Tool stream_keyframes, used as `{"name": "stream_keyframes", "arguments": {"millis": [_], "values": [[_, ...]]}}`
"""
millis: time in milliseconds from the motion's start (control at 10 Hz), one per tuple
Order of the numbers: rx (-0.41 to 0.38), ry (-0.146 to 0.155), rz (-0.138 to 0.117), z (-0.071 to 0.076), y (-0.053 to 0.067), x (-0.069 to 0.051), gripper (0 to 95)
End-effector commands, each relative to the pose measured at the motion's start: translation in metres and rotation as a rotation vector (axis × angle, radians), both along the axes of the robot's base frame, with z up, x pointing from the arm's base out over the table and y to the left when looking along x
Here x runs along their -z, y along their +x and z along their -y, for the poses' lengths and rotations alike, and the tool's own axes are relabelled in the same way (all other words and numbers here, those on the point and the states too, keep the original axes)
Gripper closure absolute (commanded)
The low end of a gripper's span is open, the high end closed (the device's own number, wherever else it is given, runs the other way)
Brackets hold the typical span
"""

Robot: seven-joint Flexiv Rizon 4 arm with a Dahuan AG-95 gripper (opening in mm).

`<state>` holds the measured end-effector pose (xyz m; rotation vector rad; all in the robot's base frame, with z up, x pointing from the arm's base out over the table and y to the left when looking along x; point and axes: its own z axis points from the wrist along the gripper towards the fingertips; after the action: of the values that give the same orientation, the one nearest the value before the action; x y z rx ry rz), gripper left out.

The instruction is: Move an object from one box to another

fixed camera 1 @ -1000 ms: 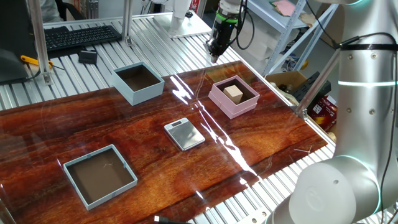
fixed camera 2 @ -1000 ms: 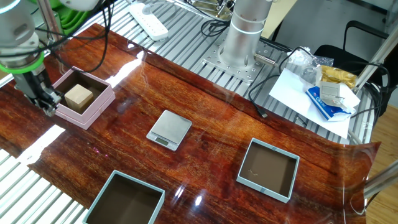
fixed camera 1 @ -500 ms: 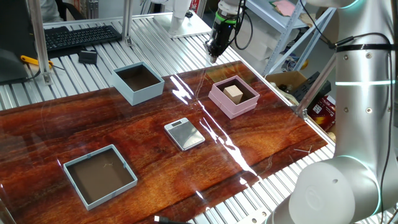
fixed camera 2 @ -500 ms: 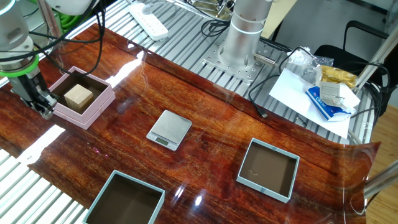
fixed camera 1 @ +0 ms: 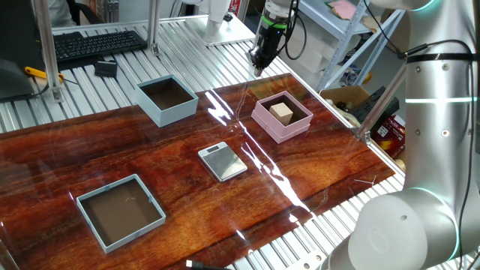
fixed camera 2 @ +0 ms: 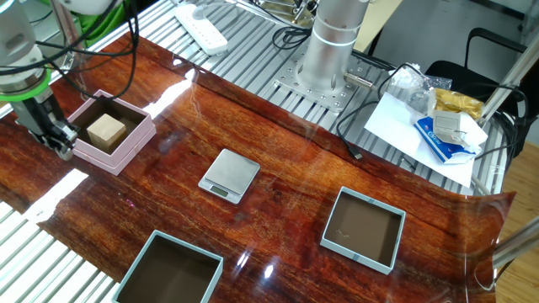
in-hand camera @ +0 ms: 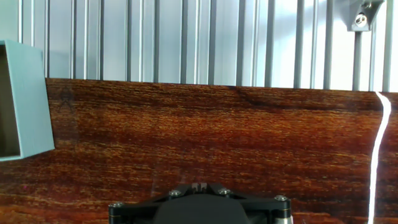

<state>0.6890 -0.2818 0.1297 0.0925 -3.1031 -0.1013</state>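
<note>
Overhead, a glossy red-brown wooden table (fixed camera 1: 150, 165) sits on a ribbed metal bench, with a silver robot arm reaching over its far edge. Its gripper (fixed camera 1: 257, 63) hangs above the table edge, up and behind the pink box (fixed camera 1: 282, 117), and touches nothing; in the other fixed view the gripper (fixed camera 2: 59, 146) appears just beside the pink box's (fixed camera 2: 108, 135) outer wall. Its fingers are closed, and the hand view shows the dark base of the gripper at the bottom of the picture. A small tan wooden cube (fixed camera 1: 282, 112) rests inside the pink box, sitting upright on its dark floor; it also shows plainly in the other fixed view (fixed camera 2: 106, 130). Well apart, toward the far left, stands a tall-walled light blue box (fixed camera 1: 166, 99) with a dark brown inside, empty of the cube. A flat silver scale (fixed camera 1: 222, 161) lies between the boxes near the table's middle. A wider, shallow grey-blue tray (fixed camera 1: 121, 211) sits at the near left corner.
</note>
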Motion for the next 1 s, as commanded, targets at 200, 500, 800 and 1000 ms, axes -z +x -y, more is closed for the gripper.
{"name": "stream_keyframes", "arguments": {"millis": [200,500,800,1000], "values": [[0.016,0.006,0.029,-0.0002,-0.0015,0.0,95.0],[0.032,-0.02,0.019,-0.0002,-0.0015,0.0,95.0],[0.038,-0.026,0.013,-0.0002,-0.0015,0.0,95.0],[0.027,-0.025,0.01,-0.0002,-0.0015,0.0,95.0]]}}
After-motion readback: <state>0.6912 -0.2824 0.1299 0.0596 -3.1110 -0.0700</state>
